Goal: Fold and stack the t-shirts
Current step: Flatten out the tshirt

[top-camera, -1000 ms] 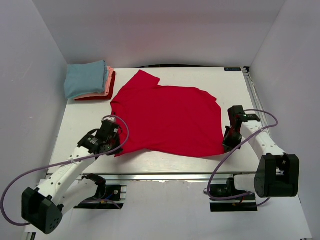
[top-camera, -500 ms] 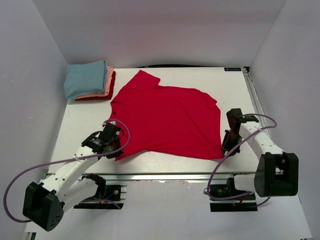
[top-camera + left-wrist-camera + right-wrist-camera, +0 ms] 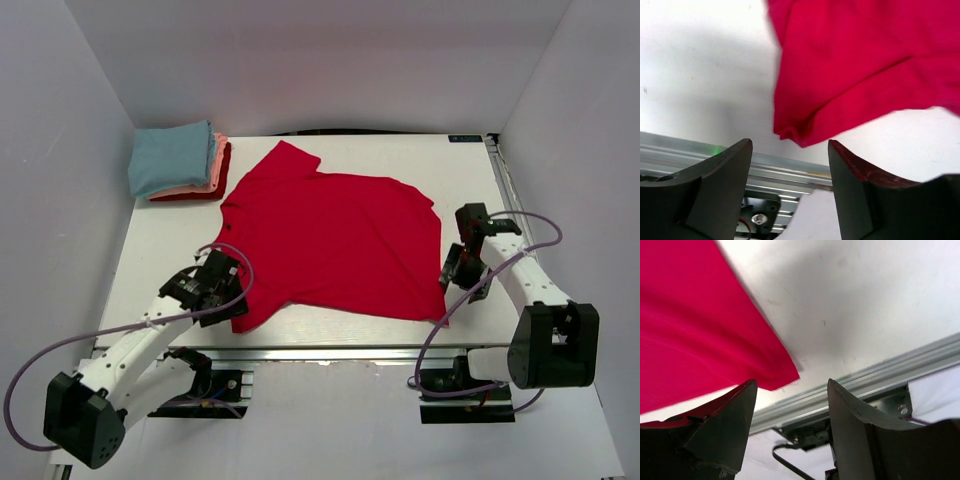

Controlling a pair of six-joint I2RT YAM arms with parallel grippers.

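A bright red short-sleeved t-shirt [image 3: 330,240] lies spread flat on the white table, collar toward the far left and hem toward the right. My left gripper [image 3: 224,290] hovers over its near-left sleeve, jaws open and empty [image 3: 790,145]. My right gripper [image 3: 455,275] hovers by the near-right hem corner [image 3: 782,375], also open with nothing between the fingers [image 3: 792,382]. Folded t-shirts [image 3: 178,160] are stacked at the far left corner, light blue on top, salmon-pink and red beneath.
The table's metal front rail [image 3: 790,167] [image 3: 865,385] runs just below the near sleeve and the near hem corner. White walls close in the left, back and right sides. A rail [image 3: 505,190] runs along the table's right edge.
Both grippers have opened and let go of the red shirt's near sleeve and near hem corner. The shirt's near side now rests on the table near the front edge. The right gripper has lifted slightly away.
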